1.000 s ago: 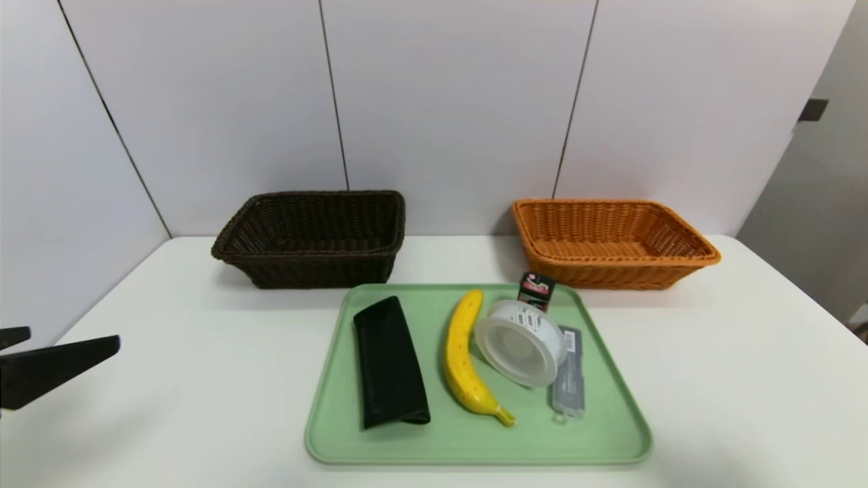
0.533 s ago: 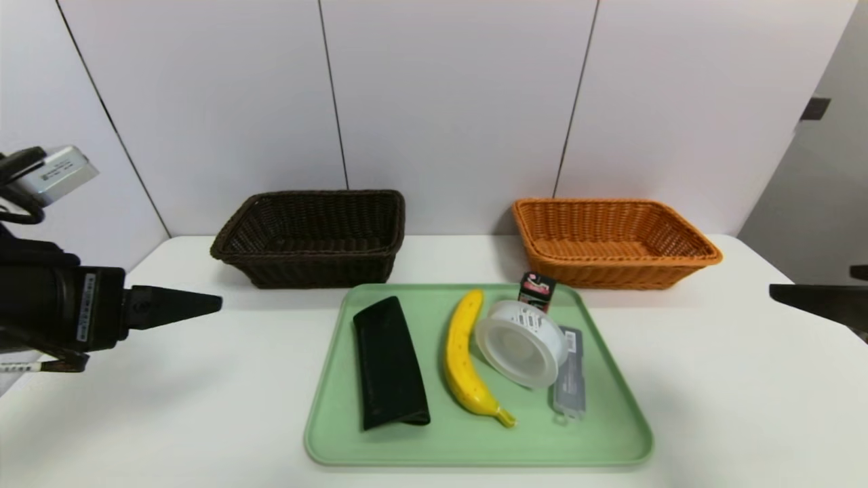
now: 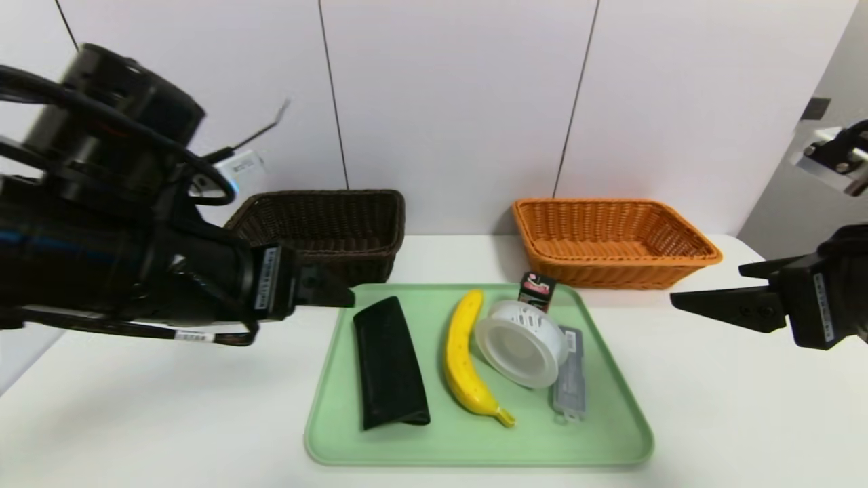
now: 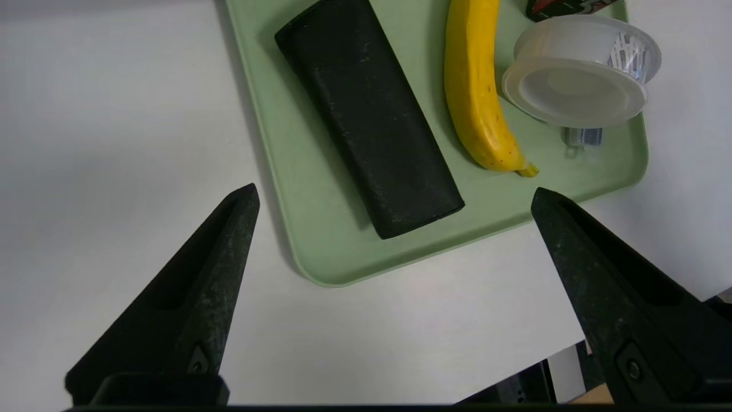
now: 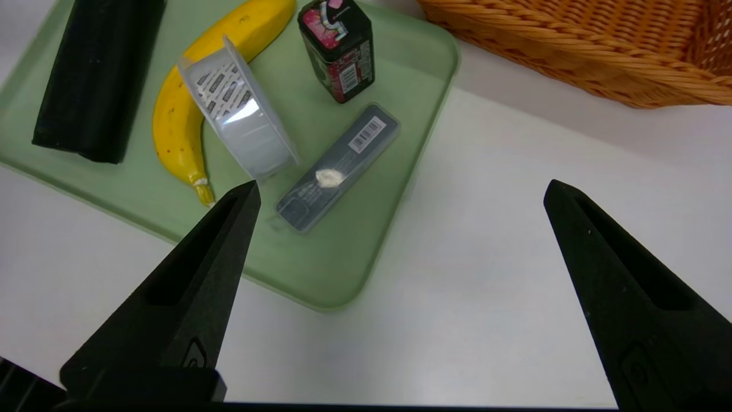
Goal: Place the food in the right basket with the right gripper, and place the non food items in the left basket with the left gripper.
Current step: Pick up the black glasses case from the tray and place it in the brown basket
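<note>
The blurred left arm covers the near left corner of the dark basket [image 3: 325, 227] in the head view. The white tub [image 3: 521, 342] hides part of the clear flat case [image 3: 568, 386] and the base of the small black carton [image 3: 536, 290].

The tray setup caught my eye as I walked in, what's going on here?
A two-armed robot is about to sort the things on the green tray. Nothing is picked up yet: the black pouch, banana, clear lidded tub, small dark carton and slim grey case all lie on the tray. The left claw hangs open beside the pouch's far end; the right claw is open to the tray's right. The brown basket and orange basket look empty.
</note>
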Robot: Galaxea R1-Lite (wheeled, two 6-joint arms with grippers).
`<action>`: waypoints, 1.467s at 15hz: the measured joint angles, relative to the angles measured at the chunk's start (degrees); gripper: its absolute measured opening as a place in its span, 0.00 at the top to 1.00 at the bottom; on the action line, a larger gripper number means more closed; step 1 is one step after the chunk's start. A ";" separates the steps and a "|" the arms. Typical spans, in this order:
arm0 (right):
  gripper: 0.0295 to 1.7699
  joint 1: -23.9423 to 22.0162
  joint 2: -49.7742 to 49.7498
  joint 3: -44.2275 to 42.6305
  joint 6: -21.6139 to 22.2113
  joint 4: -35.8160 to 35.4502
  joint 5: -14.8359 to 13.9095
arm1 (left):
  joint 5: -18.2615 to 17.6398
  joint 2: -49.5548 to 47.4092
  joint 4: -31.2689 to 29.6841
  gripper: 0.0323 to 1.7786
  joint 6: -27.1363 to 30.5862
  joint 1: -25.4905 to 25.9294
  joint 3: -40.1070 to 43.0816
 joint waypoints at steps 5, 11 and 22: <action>0.03 0.88 3.62 0.18 0.50 -1.79 -0.05 | 6.83 12.09 0.41 0.05 -7.51 -7.34 -6.29; 0.03 0.68 4.96 2.95 1.76 -5.90 0.12 | 14.32 20.78 0.48 0.05 -6.92 -8.50 -7.61; 0.03 0.44 5.24 5.51 1.76 -6.86 0.22 | 16.46 28.20 -0.16 0.05 -6.31 -6.02 -7.95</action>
